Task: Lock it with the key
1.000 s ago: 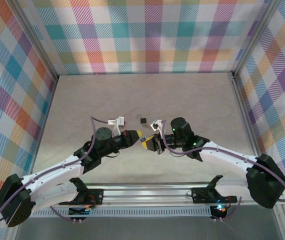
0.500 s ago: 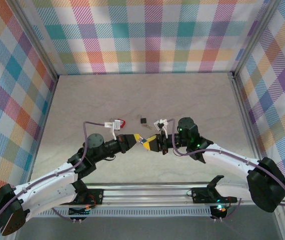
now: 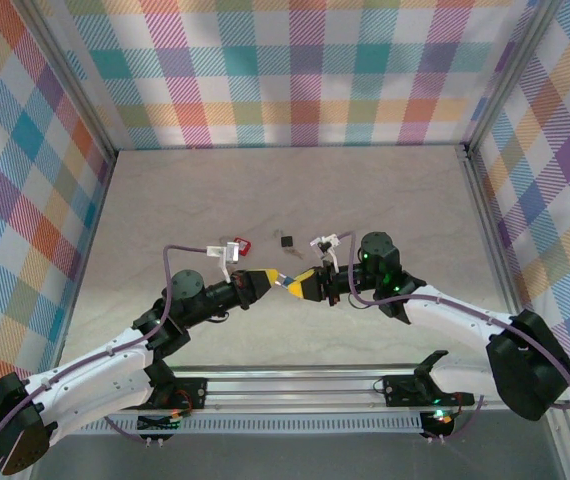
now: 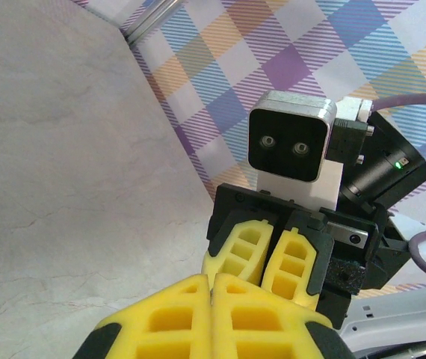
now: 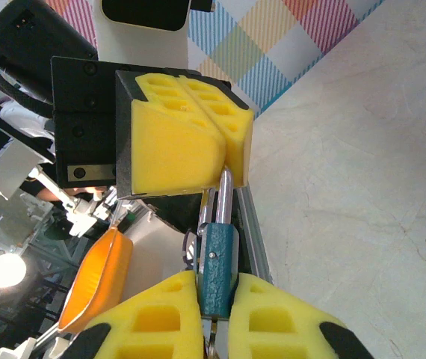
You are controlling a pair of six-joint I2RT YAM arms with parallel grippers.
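Right wrist | right gripper [image 5: 217, 292] clamps padlock [image 5: 217, 265] | left gripper [image 5: 225, 161] touches shackle [image 5: 225, 200] | step: closing shackle | next: press squarely in.

A held padlock [image 5: 217, 273] sits between the right gripper [image 3: 298, 288]'s fingers, its shackle [image 5: 223, 196] meeting the left gripper [image 3: 273, 279]'s closed fingertips ahead; a loose padlock [image 3: 287, 241] lies beyond the tips, another padlock [image 3: 240, 245] beyond the left wrist.
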